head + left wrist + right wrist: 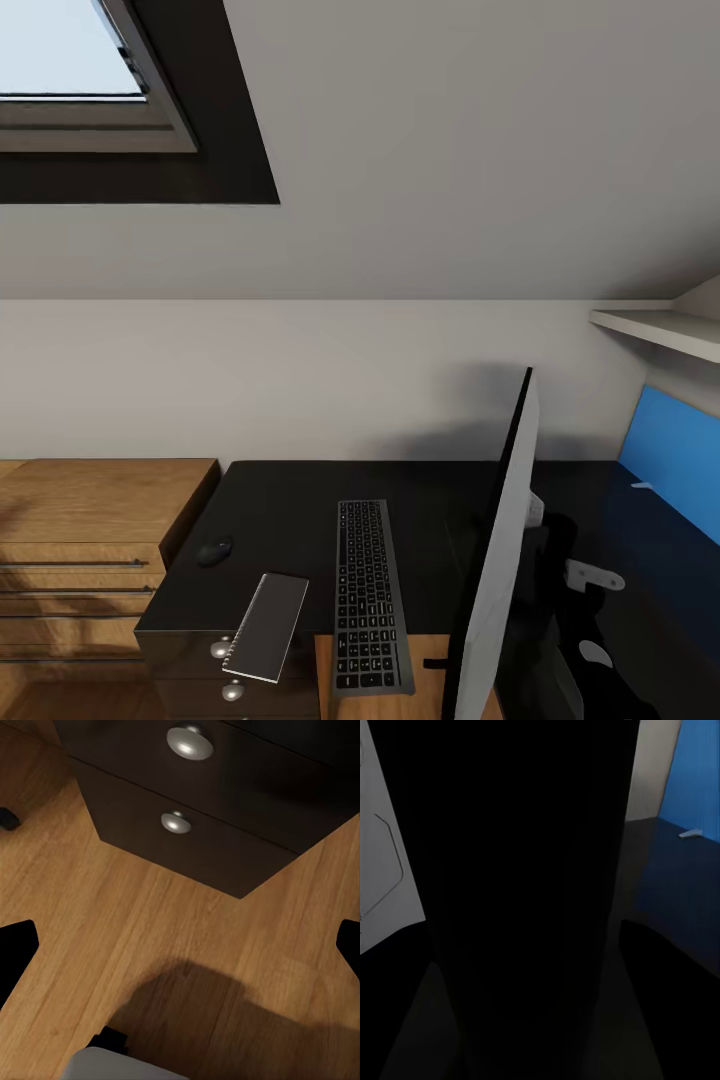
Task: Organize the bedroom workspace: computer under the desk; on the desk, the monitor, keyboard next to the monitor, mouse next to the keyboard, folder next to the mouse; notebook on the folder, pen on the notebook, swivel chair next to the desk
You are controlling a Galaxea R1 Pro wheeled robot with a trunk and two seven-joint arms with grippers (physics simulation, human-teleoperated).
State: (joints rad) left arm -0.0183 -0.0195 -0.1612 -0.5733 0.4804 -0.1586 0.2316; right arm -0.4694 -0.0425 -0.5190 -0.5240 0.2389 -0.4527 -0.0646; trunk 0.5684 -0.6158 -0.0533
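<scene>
Keyboard (371, 598) lengthwise toward wall, monitor (495, 560) edge-on beside — left pincer (180, 945) wide, right's spread unclear.

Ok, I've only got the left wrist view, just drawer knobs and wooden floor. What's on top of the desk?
Observer: The head view shows the keyboard lying on the desk, its near end past the desk's edge.
Operator: Any mouse?
Observer: Yes, the mouse sits on the desk to the keyboard's left, apart from it.
Operator: And the notebook?
Observer: The notebook lies at the front edge, overhanging it just above the drawer knobs.
</scene>
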